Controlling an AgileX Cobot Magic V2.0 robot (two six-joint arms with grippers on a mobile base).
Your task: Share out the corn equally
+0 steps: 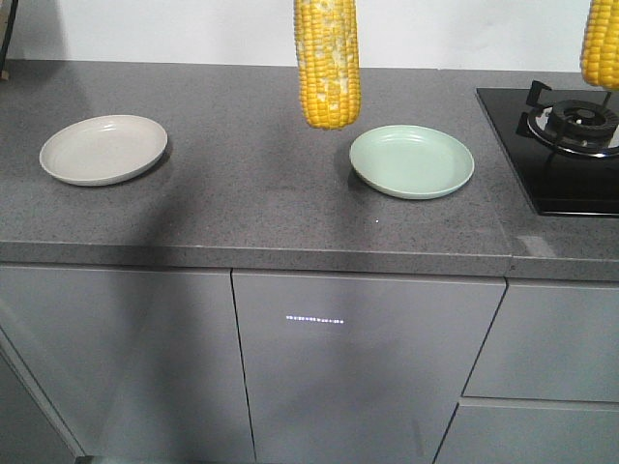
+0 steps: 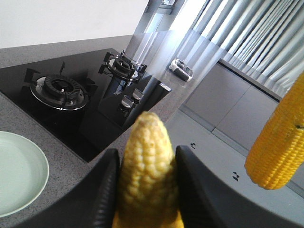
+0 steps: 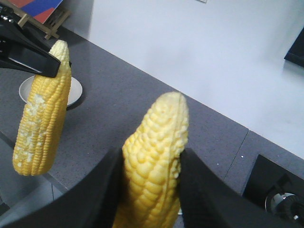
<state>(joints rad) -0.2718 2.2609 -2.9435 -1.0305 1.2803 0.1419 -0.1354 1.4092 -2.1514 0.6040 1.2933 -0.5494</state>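
Note:
Two corn cobs hang upright in the air, tips up. The cob with pale whitish patches (image 1: pixel 327 63) hangs in front of the counter, and my left gripper (image 2: pixel 147 154) is shut on its tapered end (image 2: pixel 147 175). The right wrist view shows the same cob (image 3: pixel 42 126) under the left gripper's black body (image 3: pixel 28 54). My right gripper (image 3: pixel 151 154) is shut on the second cob (image 3: pixel 154 166), which hangs in front of the counter and also shows in the left wrist view (image 2: pixel 280 142). Both grippers are above the front view's top edge.
A beige plate (image 1: pixel 103 148) sits at the counter's left, a pale green plate (image 1: pixel 411 160) right of centre; nothing lies on either. A black gas stove (image 1: pixel 571 135) fills the right end. The counter's front edge (image 1: pixel 290 256) drops to grey cabinets.

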